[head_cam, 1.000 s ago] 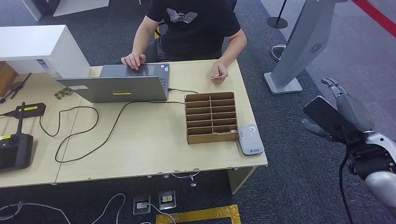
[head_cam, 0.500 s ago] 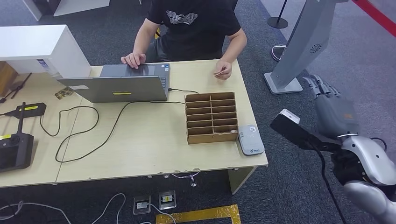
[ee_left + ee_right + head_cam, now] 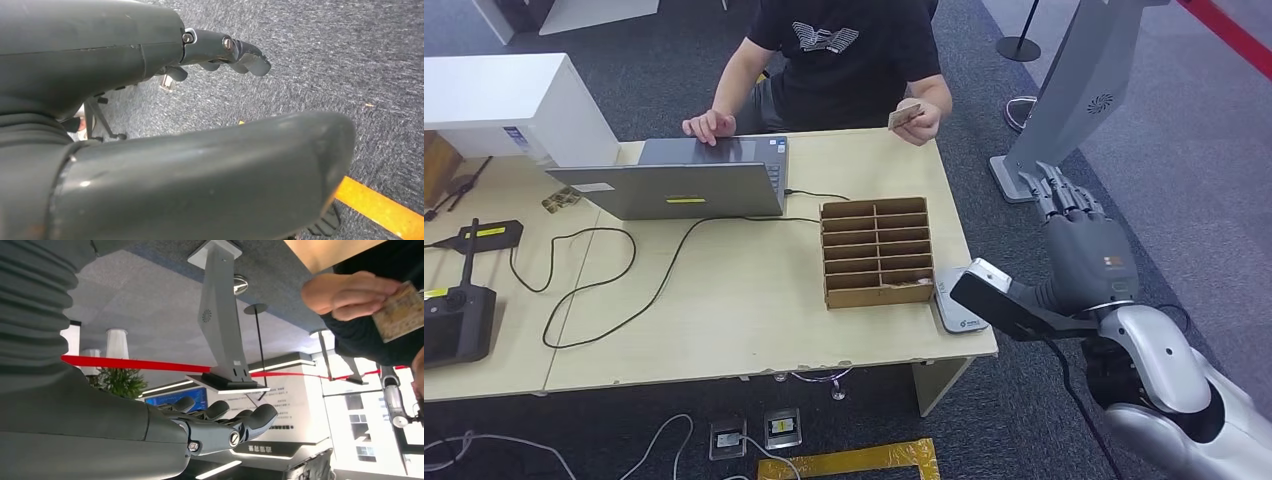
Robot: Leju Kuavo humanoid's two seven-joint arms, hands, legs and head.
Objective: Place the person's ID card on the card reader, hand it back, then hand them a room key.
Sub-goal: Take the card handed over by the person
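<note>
A wooden desk [image 3: 754, 300] holds one laptop [image 3: 679, 185], one slotted box [image 3: 874, 250] and one card reader [image 3: 960, 298]. The person's hand [image 3: 919, 120] has lifted the one ID card [image 3: 905, 117]. The right hand [image 3: 1079, 245], fingers spread, moved closer; the left hand [image 3: 150, 125] holds nothing.

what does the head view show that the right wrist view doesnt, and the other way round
Head view alone: the table with the laptop, the divided cardboard tray and the card reader at its right end.

Right wrist view alone: a potted plant in the background.

Both: the right hand, open with its fingers extended and holding nothing, the person's hand holding up the ID card, the red barrier tape and the grey stand.
</note>
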